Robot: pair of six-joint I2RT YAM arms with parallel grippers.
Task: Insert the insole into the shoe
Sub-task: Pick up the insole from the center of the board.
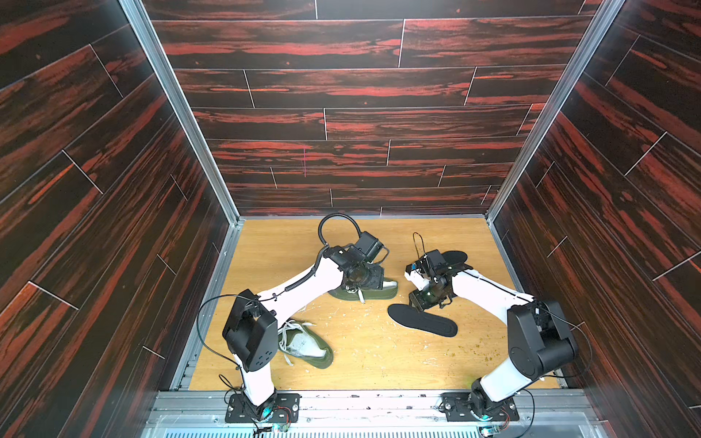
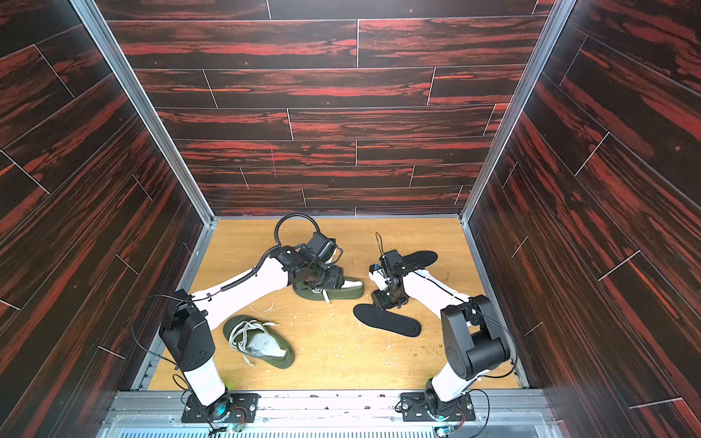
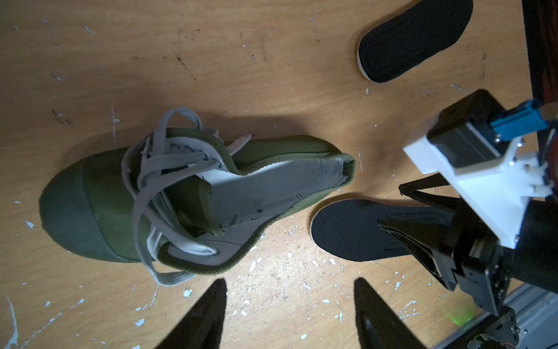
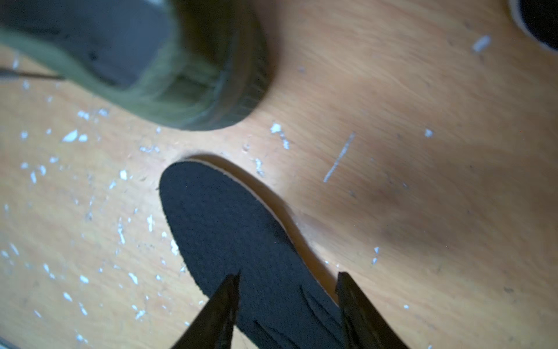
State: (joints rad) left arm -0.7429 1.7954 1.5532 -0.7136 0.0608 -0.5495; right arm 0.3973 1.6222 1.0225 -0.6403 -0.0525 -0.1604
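At bench [image 1: 360, 360] centre: shoe [image 1: 375, 294], insole [image 1: 423, 320] just right and in front. Behind, a second insole [image 1: 455, 256]; front left, a second shoe [image 1: 307, 347].

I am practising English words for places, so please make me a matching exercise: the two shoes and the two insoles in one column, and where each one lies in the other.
Things
1. far shoe
2. near shoe
3. far insole
4. near insole

Places
A. under the open right hand
B. close to the left arm, by its elbow
C. below the open left hand
D. partly hidden behind the right arm

Pairs: 1-C, 2-B, 3-D, 4-A
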